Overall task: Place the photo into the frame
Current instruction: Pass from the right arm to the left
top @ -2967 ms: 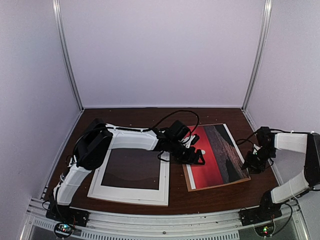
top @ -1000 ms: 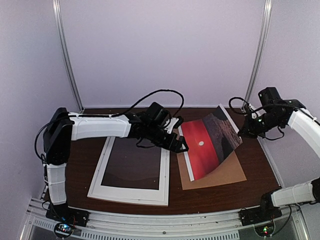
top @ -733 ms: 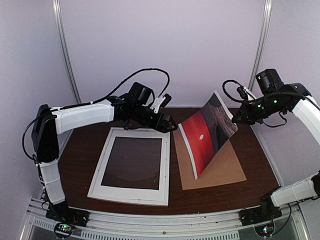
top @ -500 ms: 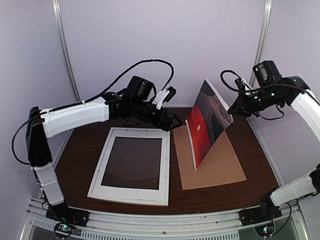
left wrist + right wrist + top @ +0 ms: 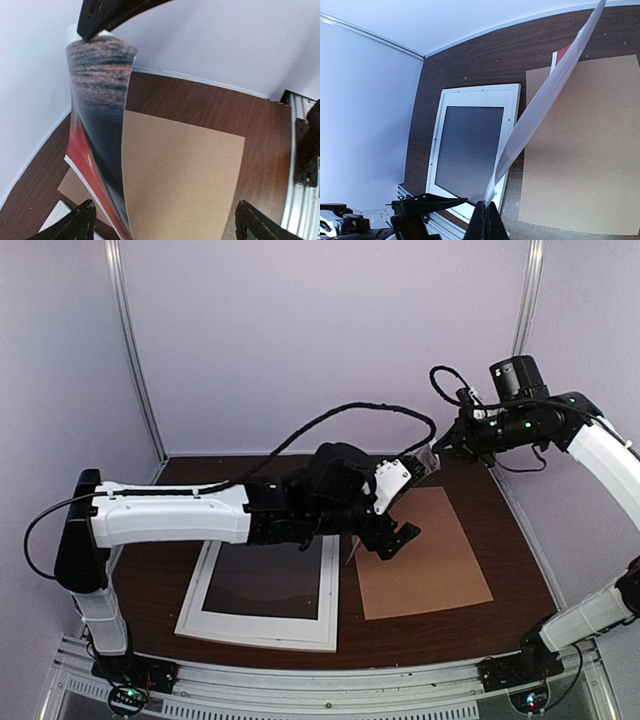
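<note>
The photo [image 5: 95,125], a red sunset over dark sea, hangs upright and curved above the table. My right gripper [image 5: 487,212] is shut on its top corner, high over the table's back right [image 5: 440,452]. Seen from the right wrist, the photo [image 5: 540,110] is edge-on with its white back showing. The white frame [image 5: 250,628] lies flat at the front left, also in the right wrist view [image 5: 480,95]. My left gripper [image 5: 395,538] is open just right of the frame, next to the hanging photo, with the photo's lower edge between its fingers [image 5: 167,225].
A plain brown backing board [image 5: 430,560] lies flat to the right of the frame, below the photo [image 5: 185,175]. My left arm [image 5: 170,515] stretches across above the frame's far half. Walls close the back and sides, and a metal rail [image 5: 330,690] runs along the near edge.
The right gripper has lifted the photo off the backing board, up and towards the left. The left arm has risen beside the photo, its jaws opening a little wider.
</note>
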